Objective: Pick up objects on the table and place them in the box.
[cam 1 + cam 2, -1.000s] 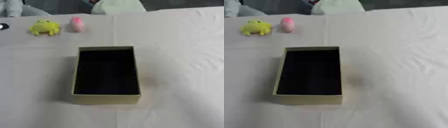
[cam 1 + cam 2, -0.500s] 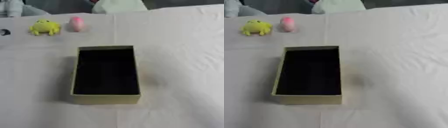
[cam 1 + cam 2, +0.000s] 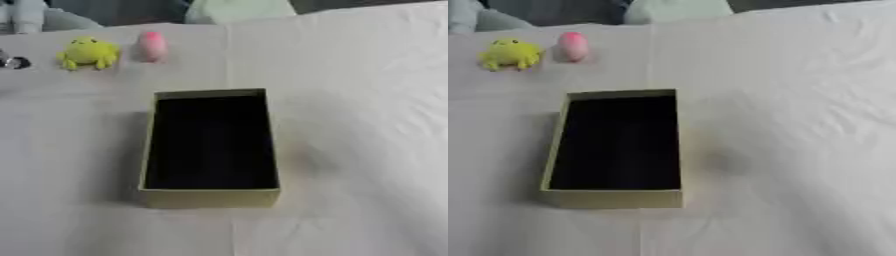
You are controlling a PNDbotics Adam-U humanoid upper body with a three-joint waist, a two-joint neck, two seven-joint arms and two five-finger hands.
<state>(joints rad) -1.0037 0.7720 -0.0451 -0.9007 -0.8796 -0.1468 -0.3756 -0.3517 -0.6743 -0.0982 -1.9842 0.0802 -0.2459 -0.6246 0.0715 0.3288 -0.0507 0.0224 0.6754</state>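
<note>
The setting is looking like a staged test table in a lab or demo room rather than a home. A white cloth (image 3: 350,100) is covering the whole table, lying in soft wrinkles to the right of an open, olive-sided box (image 3: 210,197) with a dark inside, which is sitting alone near the middle. Beyond the box, toward the far left, a yellow frog-like toy (image 3: 87,51) and a small pink object (image 3: 152,46) are standing just beside each other, laid out like sample props. Behind the box, past the table's far edge, something pale green (image 3: 241,10) is showing against a dark background, too blurred to identify.
</note>
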